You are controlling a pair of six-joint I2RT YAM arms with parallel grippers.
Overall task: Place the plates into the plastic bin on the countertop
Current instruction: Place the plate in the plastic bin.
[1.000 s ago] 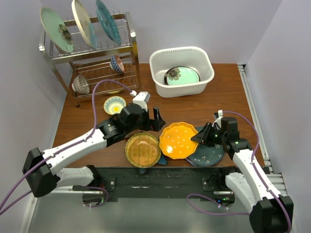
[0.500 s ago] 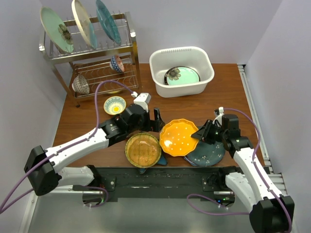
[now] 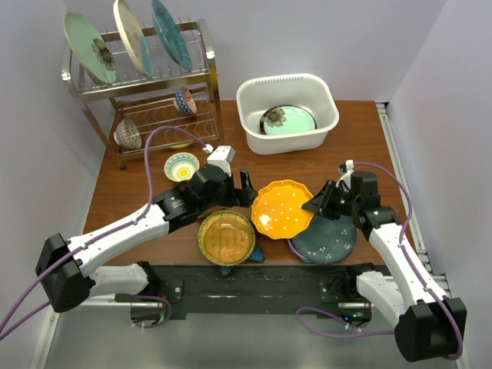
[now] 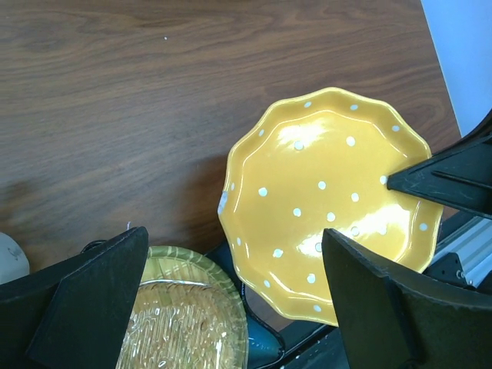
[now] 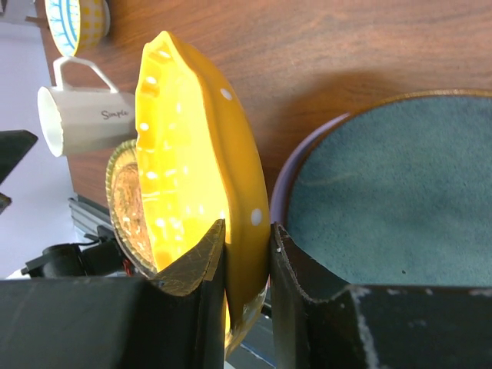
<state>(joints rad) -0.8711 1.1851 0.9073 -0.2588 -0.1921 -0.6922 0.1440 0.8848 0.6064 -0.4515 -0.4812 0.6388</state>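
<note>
One mint plate (image 3: 290, 121) lies in the plastic bin (image 3: 286, 78) upper centre; my right claw (image 3: 317, 204) pinches the orange dotted plate (image 3: 281, 209) mid-frame, left claw (image 3: 244, 191) spread, amber plate (image 3: 226, 237), dark teal plate (image 3: 327, 240) and three racked plates (image 3: 132, 37) to go.

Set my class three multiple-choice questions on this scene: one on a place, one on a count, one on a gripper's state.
1. The bin sits: A right of the rack; B on the rack; C under the rack.
2. Plates standing on the rack's top tier: A two; B three; C five.
3. The right gripper is: A open; B shut on nothing; C shut on the orange plate.
Answers: 1A, it stands past the rack's right end; 2B, three stand upright; 3C, its fingers pinch the rim.
</note>
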